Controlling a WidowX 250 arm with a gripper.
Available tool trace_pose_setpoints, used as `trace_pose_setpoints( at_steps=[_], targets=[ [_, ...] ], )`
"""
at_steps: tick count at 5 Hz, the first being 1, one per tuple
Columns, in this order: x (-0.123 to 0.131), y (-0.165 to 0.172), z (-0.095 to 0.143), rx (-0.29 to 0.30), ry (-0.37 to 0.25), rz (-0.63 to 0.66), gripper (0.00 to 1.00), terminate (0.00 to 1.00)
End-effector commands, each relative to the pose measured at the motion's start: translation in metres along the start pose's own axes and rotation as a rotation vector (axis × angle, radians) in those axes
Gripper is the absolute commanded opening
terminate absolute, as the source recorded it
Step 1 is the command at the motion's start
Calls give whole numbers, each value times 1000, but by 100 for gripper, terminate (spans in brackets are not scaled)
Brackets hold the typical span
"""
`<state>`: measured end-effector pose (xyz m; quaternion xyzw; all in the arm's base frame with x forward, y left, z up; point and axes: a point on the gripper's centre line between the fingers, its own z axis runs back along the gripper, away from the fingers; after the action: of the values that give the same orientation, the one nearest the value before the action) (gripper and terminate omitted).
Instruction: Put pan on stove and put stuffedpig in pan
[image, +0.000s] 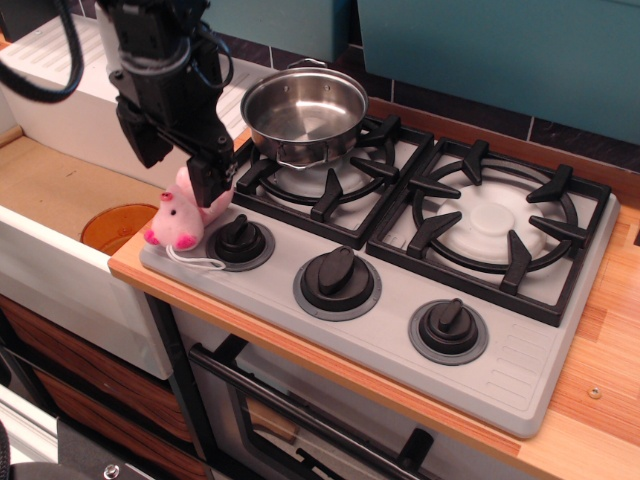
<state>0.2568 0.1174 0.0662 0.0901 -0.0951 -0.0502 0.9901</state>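
Observation:
The shiny steel pan (303, 112) stands empty on the left burner grate of the grey stove (500, 365). The pink stuffedpig (178, 222) lies on the stove's front left corner, next to the leftmost black knob (241, 240), its white string loop trailing in front. My black gripper (178, 168) hangs open right above the pig. One finger (211, 180) is down against the pig's back end, the other finger (140, 148) is over the sink side. The jaws hold nothing.
A white sink (40, 250) with an orange drain disc (112, 226) lies left of the stove. A white drainboard (55, 60) is behind it. The right burner (494, 222) is bare. The wooden counter (600, 370) runs along the right edge.

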Motion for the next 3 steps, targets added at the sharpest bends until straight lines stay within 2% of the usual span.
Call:
trace_pose_setpoints(
  at_steps=[1,3],
  targets=[
    [3,5,-10,11,-44,19,100,0],
    [-10,4,-34,-11,-49,32,100,0]
  ],
)
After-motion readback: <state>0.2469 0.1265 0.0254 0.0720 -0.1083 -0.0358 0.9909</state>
